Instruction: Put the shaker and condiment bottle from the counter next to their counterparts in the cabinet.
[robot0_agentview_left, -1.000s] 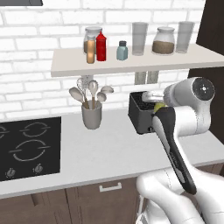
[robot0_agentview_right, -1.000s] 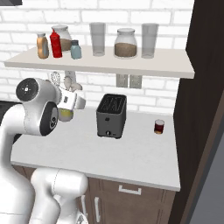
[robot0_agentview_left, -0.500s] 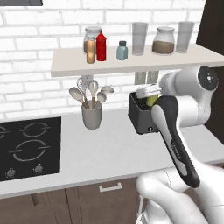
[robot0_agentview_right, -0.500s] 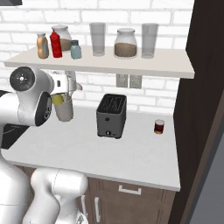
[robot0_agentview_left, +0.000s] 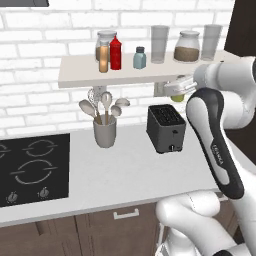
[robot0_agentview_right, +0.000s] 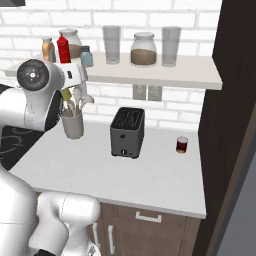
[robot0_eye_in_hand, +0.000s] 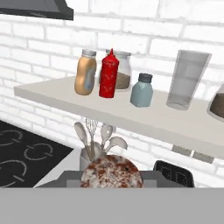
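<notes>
The gripper (robot0_eye_in_hand: 111, 183) is clamped on the shaker (robot0_eye_in_hand: 111, 176), its speckled reddish top at 6 o'clock below the cabinet (robot0_eye_in_hand: 131, 114).

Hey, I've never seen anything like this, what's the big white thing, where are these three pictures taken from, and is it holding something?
It is a white robot arm with a two-finger gripper in a simulated kitchen. Two pictures come from cameras on its base, behind it to its left and right; the third looks along the hand. The gripper is shut on a small yellow-olive shaker with a speckled reddish top, raised near the pale beige wall shelf. That shelf bears a tan-orange bottle, a red squeeze bottle, a blue-grey shaker, glasses and jars. On the pale countertop stand a black toaster, a grey utensil holder and a small dark red jar.
</notes>
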